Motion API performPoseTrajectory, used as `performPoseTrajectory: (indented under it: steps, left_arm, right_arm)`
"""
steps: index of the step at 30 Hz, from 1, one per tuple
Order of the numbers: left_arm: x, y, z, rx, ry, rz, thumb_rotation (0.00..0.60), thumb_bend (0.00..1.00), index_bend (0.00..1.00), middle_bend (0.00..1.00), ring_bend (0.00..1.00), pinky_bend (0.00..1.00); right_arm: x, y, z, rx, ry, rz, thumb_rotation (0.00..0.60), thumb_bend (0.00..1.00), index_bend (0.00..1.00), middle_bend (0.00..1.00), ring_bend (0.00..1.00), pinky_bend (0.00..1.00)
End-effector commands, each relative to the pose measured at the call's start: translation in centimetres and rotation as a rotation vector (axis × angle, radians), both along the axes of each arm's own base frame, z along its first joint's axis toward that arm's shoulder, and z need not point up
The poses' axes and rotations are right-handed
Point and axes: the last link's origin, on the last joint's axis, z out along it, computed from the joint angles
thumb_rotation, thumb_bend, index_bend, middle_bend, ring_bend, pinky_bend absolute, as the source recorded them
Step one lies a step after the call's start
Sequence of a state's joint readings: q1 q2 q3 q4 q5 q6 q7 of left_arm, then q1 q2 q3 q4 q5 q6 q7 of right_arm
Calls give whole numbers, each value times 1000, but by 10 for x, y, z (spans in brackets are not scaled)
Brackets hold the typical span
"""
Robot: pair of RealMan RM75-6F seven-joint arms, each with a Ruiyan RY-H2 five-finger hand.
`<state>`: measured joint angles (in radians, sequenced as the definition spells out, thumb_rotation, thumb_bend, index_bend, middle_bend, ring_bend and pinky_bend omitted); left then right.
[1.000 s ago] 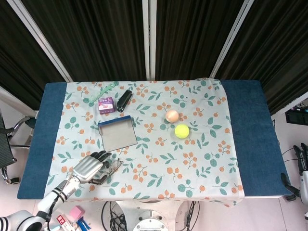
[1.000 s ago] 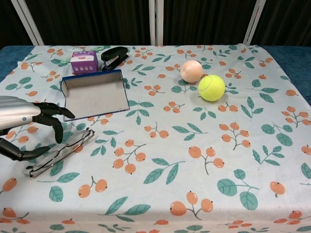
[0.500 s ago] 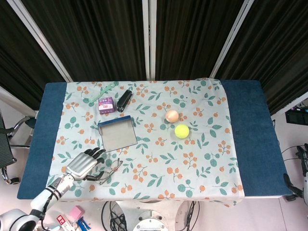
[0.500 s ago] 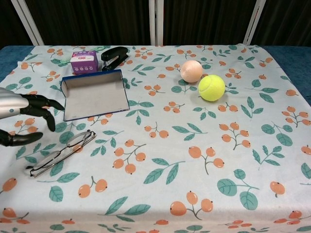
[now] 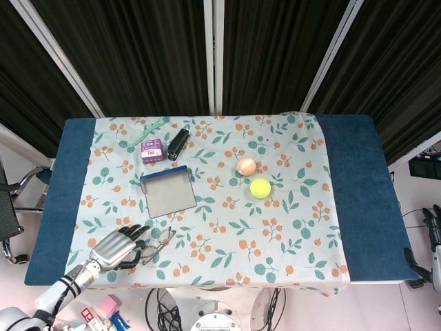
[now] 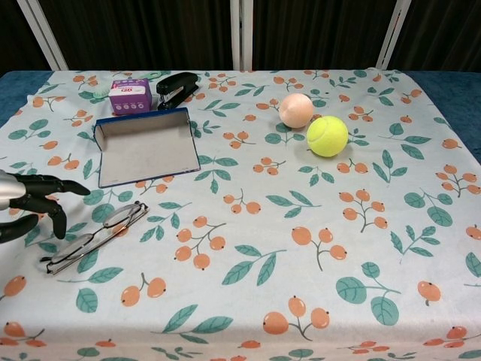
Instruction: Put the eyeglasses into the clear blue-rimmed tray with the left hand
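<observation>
Clear eyeglasses (image 6: 94,235) on tablecloth, left hand (image 6: 26,203) empty beside them

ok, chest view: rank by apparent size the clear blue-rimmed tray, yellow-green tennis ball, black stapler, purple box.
1. Clear blue-rimmed tray, clearly the largest.
2. Yellow-green tennis ball.
3. Black stapler and purple box look about alike; both sit further from the camera, so I won't rank them against each other.

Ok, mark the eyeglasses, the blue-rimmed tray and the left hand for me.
eyeglasses (image 6: 96,236): chest view, on the frame's middle.
blue-rimmed tray (image 6: 143,117): chest view, on its far blue rim.
left hand (image 5: 114,247): head view, on the back of the hand.
</observation>
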<state>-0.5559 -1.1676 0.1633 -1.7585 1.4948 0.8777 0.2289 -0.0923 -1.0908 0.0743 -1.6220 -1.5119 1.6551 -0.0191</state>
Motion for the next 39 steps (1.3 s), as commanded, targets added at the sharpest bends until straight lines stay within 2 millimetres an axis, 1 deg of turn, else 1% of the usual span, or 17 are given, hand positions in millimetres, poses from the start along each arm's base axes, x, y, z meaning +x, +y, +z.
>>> performPoseTrajectory:
  steps: [1, 6, 10, 15, 17, 19, 22, 25, 28, 31, 39]
  left_arm:
    - [0, -4, -3, -14, 1, -2, 0, 618, 316, 0, 26, 184]
    - [-1, -8, -9, -28, 2, 7, 0, 618, 319, 0, 26, 184]
    - [4, -13, -13, -33, -15, -6, 0, 617, 319, 0, 26, 184]
    - [16, -19, -21, -38, -60, -23, 0, 616, 322, 0, 25, 184]
    - [19, -20, -25, -36, -68, -26, 23, 613, 321, 0, 25, 184]
    - [21, -22, -29, -46, -60, -27, 95, 607, 309, 0, 25, 184]
    - [27, -24, -36, -69, -57, -19, 184, 603, 276, 0, 26, 184]
    - [35, -23, -40, -59, -70, -32, 224, 602, 265, 0, 26, 184]
    - [43, -21, -42, -46, -90, -45, 239, 602, 264, 0, 26, 184]
    - [49, -19, -44, -37, -99, -56, 243, 602, 262, 0, 26, 184]
    - [53, -18, -48, -22, -106, -47, 253, 602, 261, 0, 26, 184]
  right_arm:
    - [0, 0, 0, 1, 0, -1, 600, 228, 0, 0, 0, 0]
    - [4, 2, 0, 0, 4, 15, 600, 228, 0, 0, 0, 0]
    - [3, 3, 1, -3, -1, 8, 600, 228, 0, 0, 0, 0]
    - [-1, 3, -1, 2, -10, -4, 600, 228, 0, 0, 0, 0]
    - [-2, 4, -2, 2, -12, -4, 600, 229, 0, 0, 0, 0]
    - [-2, 5, -1, 1, -13, -7, 600, 229, 0, 0, 0, 0]
    - [-3, 6, -1, -2, -15, -8, 600, 232, 0, 0, 0, 0]
    - [-5, 7, 0, -7, -16, -11, 600, 233, 0, 0, 0, 0]
    - [-6, 8, 1, -7, -18, -12, 600, 234, 0, 0, 0, 0]
    - [-7, 8, 0, -5, -21, -12, 600, 235, 0, 0, 0, 0]
    - [-9, 9, 0, -4, -23, -17, 600, 237, 0, 0, 0, 0]
